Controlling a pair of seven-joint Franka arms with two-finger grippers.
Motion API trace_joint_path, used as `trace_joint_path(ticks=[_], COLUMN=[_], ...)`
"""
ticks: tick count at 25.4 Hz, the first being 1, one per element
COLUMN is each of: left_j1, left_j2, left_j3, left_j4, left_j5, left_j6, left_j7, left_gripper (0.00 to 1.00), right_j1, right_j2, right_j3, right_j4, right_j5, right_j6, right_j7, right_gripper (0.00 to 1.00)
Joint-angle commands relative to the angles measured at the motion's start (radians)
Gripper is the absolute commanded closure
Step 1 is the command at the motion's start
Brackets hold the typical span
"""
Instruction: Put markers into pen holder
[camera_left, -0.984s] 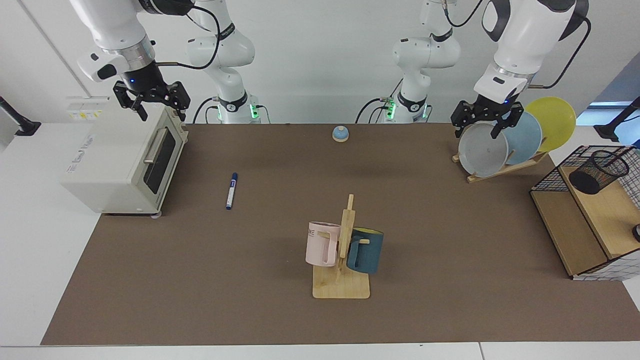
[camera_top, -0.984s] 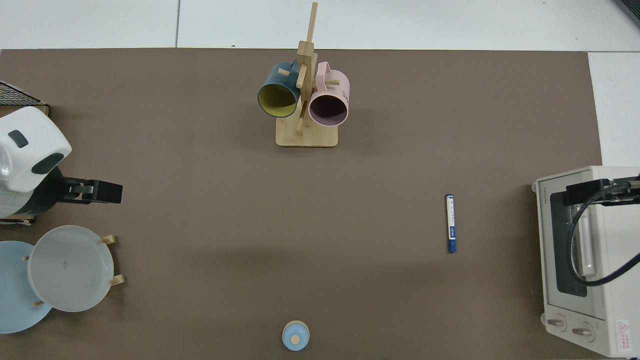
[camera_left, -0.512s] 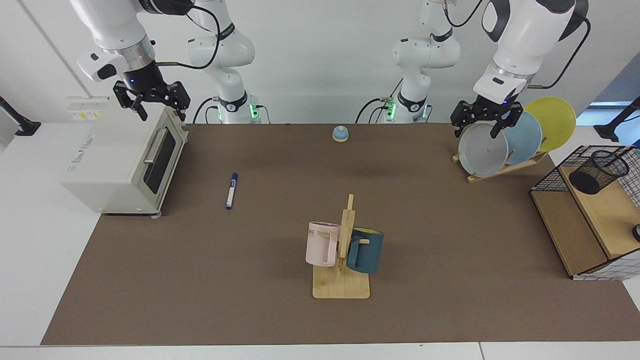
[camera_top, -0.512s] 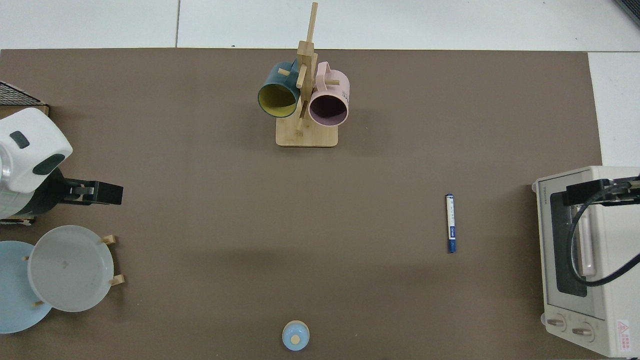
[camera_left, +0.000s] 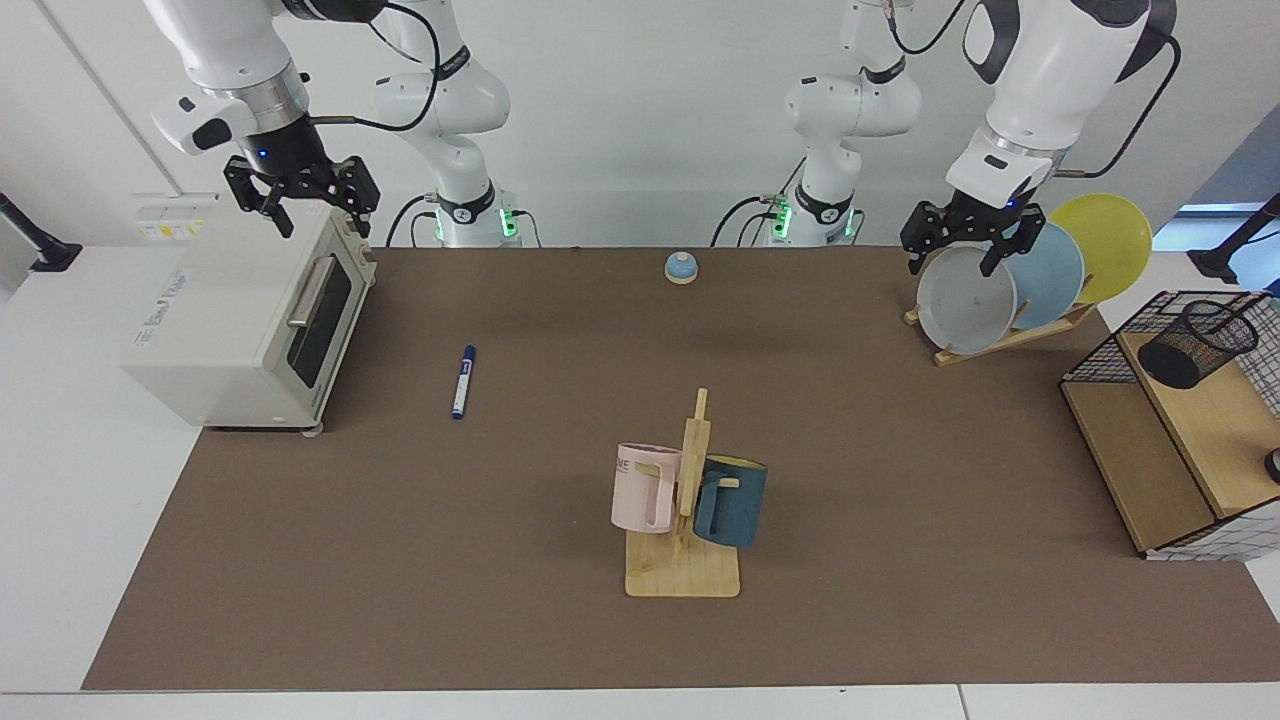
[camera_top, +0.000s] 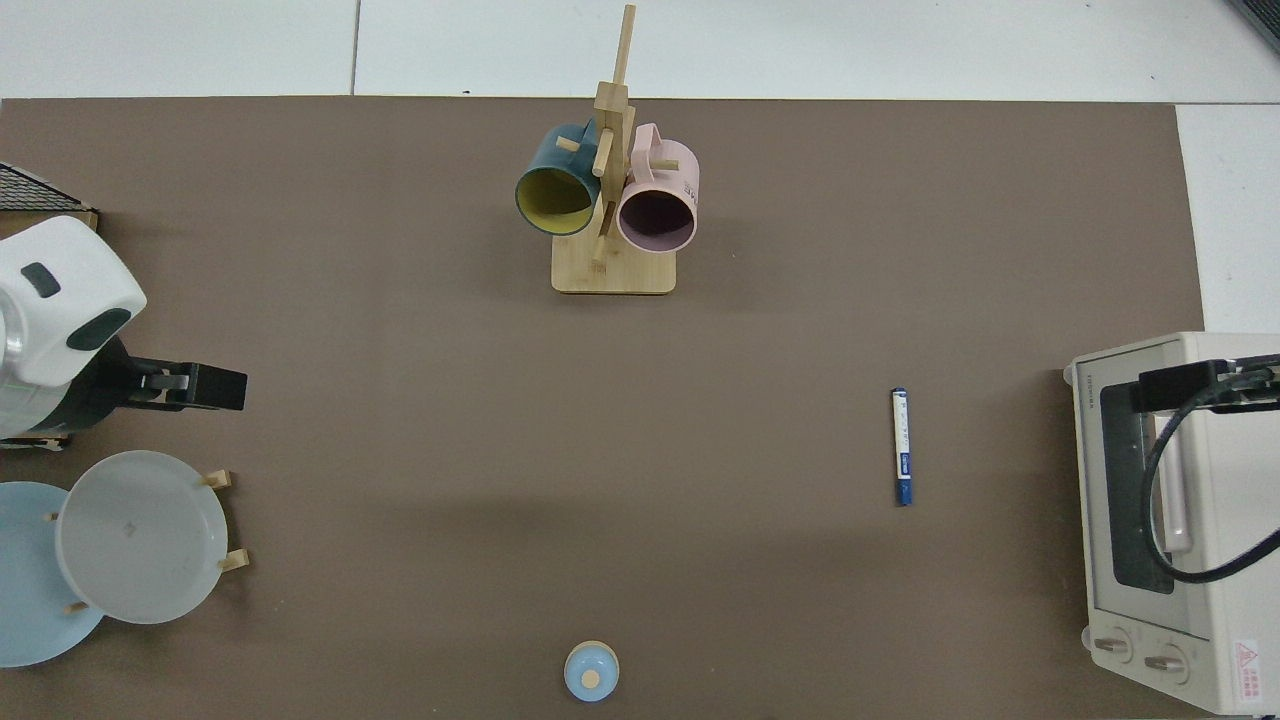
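The marker (camera_left: 462, 382) lies flat on the brown tabletop (camera_left: 500, 520), alone, between the white toaster oven (camera_left: 250, 320) and the wooden mug stand (camera_left: 684, 540). Its dark blue cap points toward the robot bases. In the top view the marker (camera_top: 901, 446) lies near the toaster oven (camera_top: 1170, 520), but apart from it.

The pen holder (camera_left: 1198, 344) is a black mesh cup. It stands on the wooden shelf of a wire-grid rack (camera_left: 1160, 440) at the far side of the tabletop from the marker. No marker shows inside it.

The right end effector (camera_left: 316, 228) hangs above the top front edge of the toaster oven. Its fingers are spread and hold nothing. The left end effector (camera_left: 950, 262) hangs just above the grey plate (camera_left: 965, 300), which stands in a wooden plate rack (camera_left: 1010, 338) together with a light blue plate (camera_left: 1050, 275) and a yellow plate (camera_left: 1105, 245). Its fingers are also spread and empty. Both end effectors are well apart from the marker.

A pink mug (camera_left: 642, 488) and a dark blue mug (camera_left: 732, 500) hang on the mug stand. A small blue bell (camera_left: 681, 267) stands near the robot bases.
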Motion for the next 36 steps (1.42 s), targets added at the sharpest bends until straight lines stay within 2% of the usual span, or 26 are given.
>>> trace_joint_path(ticks=[1,7,11,17,22,24,28,31,36], left_j1=[-0.013,-0.009,-0.009,-0.012,-0.010,-0.012,-0.012,-0.012,-0.015], left_j2=[-0.018,-0.018,-0.018,-0.018,-0.018,-0.018,-0.018,-0.018,-0.018], left_j3=[0.007,0.007,0.007,0.007,0.007,0.007,0.007,0.007,0.007], left_j4=[-0.017,-0.017,-0.017,-0.015,-0.017,-0.017,-0.017,-0.017,-0.017], left_j5=[0.004,0.004,0.004,0.004,0.004,0.004,0.004,0.004,0.004], left_j6=[-0.010,-0.018,-0.010,-0.008,-0.012,-0.012,-0.013,-0.012,-0.010], left_j7=[0.009,0.010,0.010,0.010,0.010,0.010,0.009,0.009,0.003], left_gripper=[0.00,0.00,0.00,0.00,0.00,0.00,0.00,0.00,0.00], right_j1=[-0.009,-0.001,0.050,0.050,0.065,0.077,0.076,0.077,0.077], right_j2=[-0.023,0.026,0.052,0.151,0.231,0.238,0.239,0.236,0.236], right_j3=[0.009,0.035,0.040,0.040,0.040,0.040,0.040,0.040,0.040], right_j4=[-0.043,-0.089,-0.158,-0.229,-0.322,-0.363,-0.423,-0.485,-0.535], right_j5=[0.001,0.001,0.009,0.011,0.011,0.011,0.011,0.011,0.011], right_j6=[0.058,0.132,0.241,0.359,0.545,0.585,0.599,0.663,0.715], right_j7=[0.030,0.069,0.079,0.072,0.081,0.087,0.113,0.148,0.159], right_gripper=[0.00,0.00,0.00,0.00,0.00,0.00,0.00,0.00,0.00])
